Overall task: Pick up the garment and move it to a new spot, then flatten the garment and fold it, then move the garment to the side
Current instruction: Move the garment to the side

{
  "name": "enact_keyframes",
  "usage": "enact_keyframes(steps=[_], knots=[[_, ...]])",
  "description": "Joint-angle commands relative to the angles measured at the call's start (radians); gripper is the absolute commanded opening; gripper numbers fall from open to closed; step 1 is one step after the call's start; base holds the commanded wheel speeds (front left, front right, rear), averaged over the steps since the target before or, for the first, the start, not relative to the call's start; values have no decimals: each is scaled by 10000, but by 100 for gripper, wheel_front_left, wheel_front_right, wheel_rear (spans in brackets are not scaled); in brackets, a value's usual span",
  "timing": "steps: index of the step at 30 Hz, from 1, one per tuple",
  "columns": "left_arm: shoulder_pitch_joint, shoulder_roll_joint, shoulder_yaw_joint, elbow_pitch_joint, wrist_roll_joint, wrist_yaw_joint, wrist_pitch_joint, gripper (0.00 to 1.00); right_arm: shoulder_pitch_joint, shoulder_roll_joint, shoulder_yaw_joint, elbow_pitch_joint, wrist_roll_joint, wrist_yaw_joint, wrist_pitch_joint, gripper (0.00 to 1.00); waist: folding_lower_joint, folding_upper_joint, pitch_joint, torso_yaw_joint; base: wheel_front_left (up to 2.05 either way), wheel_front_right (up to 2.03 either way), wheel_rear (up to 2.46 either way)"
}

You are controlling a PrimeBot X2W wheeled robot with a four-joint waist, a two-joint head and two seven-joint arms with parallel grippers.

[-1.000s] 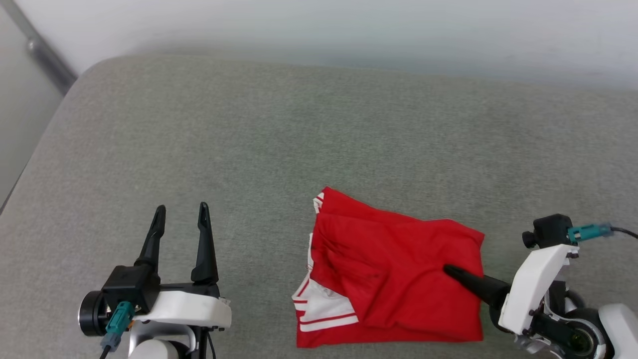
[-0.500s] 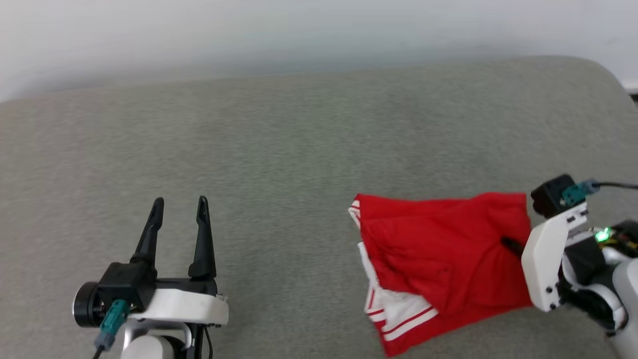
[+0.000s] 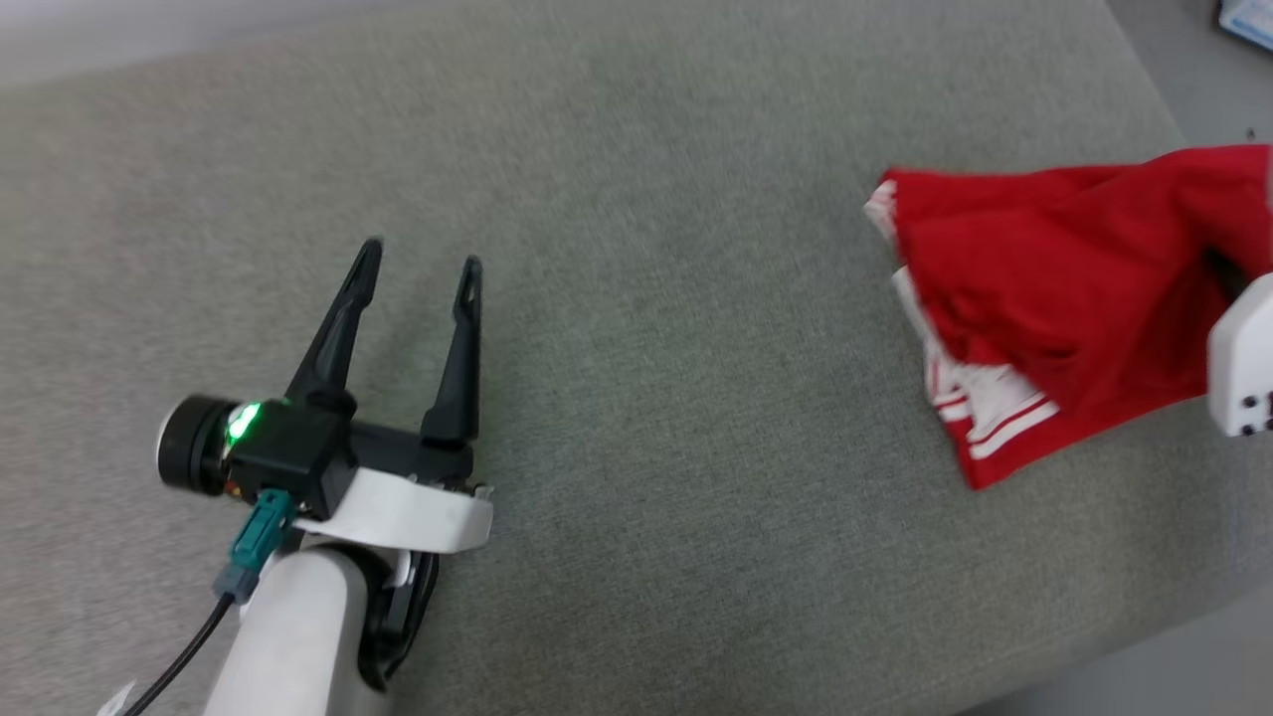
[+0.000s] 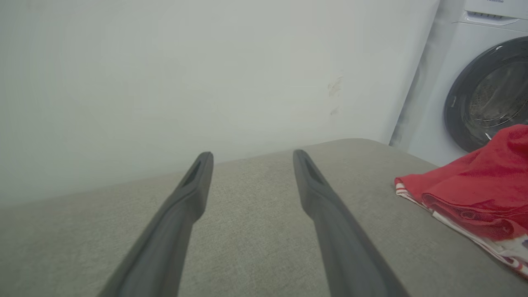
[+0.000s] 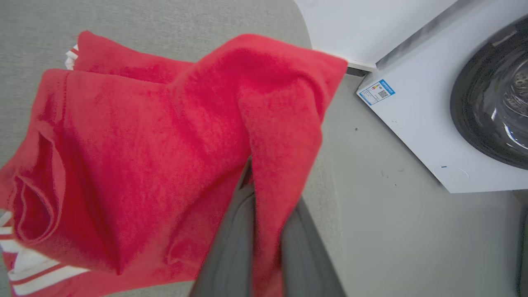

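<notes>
Most seemed done: folded red-and-white jersey T-shirt (image 3: 1064,288), pinched in right gripper (image 5: 264,194) over the grey fabric cushion (image 3: 636,398) edge, awaited setting down; left gripper (image 3: 420,254) gaped empty.

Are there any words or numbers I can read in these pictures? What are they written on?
Nothing here can be read.
The sticker on the washing machine: blue and white, print too small.
Small wording at the machine's top edge: blurred and cut off.
On the garment: no letters or number showing, just red cloth and white stripes.
</notes>
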Motion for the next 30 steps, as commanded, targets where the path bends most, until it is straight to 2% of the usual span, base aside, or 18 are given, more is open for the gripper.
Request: enact_keyframes(steps=[1,10,17,18,19,20,25,30], knots=[[-199,90,-22,-52,62,-59,36,100,-196,13,-140,141,-146,-15,-151,0,-1,0,715,-387,0,0,0],[-1280,365,-624,-826,495,-337,670,100,-1234,305,-2244,2323,-1151,-15,-2086,0,-1,0,2303,-245,0,0,0],[-1628,542,-887,-1258,668,-433,1014,100,-2091,809,-3440,4071,-2026,-15,-3613,0,-1,0,2922,-119,0,0,0],[-1656,546,-921,-1279,678,-422,1030,100,-2166,893,-3575,4286,-2136,-15,-3783,10,-1,0,2943,-116,0,0,0],[-1683,555,-942,-1286,681,-425,1047,100,-2242,942,-3671,4495,-2276,-15,-3959,44,-1,0,2953,-110,0,0,0],[-1709,550,-968,-1282,674,-426,1064,100,-2328,988,-3812,4720,-2339,-15,-4115,100,-1,0,2957,-98,0,0,0],[-1657,517,-976,-1108,546,-361,934,100,-2630,1057,-4256,5365,-2892,-15,-5057,100,-1,0,2696,-88,0,0,0],[-1341,393,-914,-761,353,-224,585,100,-2695,937,-4576,5421,-3176,-15,-5825,100,-1,0,1965,3,0,0,0]])
